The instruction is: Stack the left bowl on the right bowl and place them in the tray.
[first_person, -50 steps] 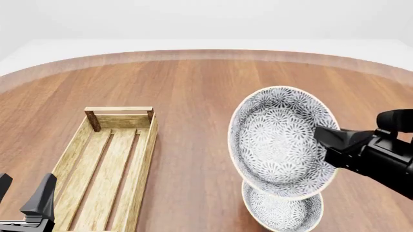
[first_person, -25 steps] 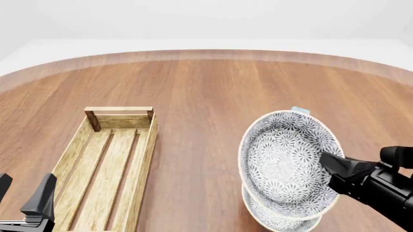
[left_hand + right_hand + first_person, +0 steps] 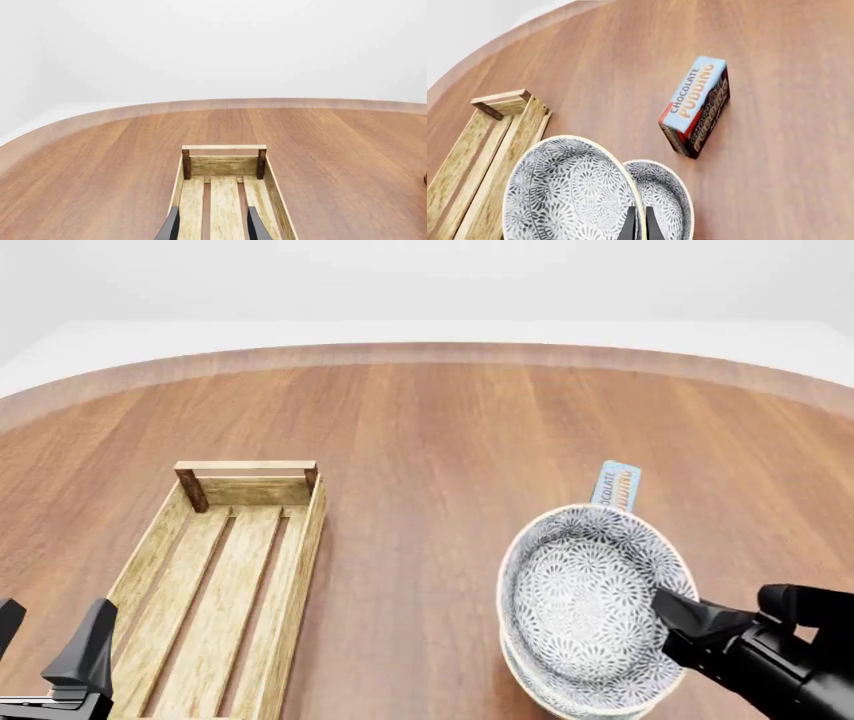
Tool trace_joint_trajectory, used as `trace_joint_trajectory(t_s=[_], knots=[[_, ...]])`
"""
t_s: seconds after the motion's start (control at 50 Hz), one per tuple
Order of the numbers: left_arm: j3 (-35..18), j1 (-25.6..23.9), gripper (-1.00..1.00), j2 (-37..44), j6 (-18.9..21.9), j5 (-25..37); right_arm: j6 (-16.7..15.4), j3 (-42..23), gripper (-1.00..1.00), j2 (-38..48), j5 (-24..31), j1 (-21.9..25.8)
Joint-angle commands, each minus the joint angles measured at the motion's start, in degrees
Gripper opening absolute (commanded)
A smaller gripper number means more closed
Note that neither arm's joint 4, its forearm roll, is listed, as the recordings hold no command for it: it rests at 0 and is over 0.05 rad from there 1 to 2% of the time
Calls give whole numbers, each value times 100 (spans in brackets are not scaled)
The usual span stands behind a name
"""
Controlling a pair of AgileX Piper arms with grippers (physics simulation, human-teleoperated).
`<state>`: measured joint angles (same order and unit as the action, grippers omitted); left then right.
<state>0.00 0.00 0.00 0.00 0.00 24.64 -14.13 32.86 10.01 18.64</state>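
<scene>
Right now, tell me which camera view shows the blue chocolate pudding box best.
The right wrist view: the blue chocolate pudding box shows whole there, lettering readable, lying on the wooden table beyond the two patterned bowls. The front view shows only its end above the upper bowl's rim. The left wrist view doesn't show it.

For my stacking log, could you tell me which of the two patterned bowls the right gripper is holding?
The upper bowl, tilted, its rim pinched by the right gripper. The lower bowl lies beneath it, ungripped.

front view high, wrist views low, tray (image 3: 220,580) shared
</scene>
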Motion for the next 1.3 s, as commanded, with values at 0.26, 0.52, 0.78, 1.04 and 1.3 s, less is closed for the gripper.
trace_joint_trajectory(t_s=[0.26, 0.52, 0.78, 1.04, 1.3], knots=[[0, 0, 100, 0, 0, 0, 140, 564, -100, 440, -898, -179], [0, 0, 100, 0, 0, 0, 258, 808, -100, 768, -1416, -286], [0, 0, 100, 0, 0, 0, 333, 1001, -100, 1027, -1825, -387], [0, 0, 100, 0, 0, 0, 342, 1173, -100, 1426, -2318, -437], [0, 0, 100, 0, 0, 0, 44, 957, 100, 1177, -1893, -435]])
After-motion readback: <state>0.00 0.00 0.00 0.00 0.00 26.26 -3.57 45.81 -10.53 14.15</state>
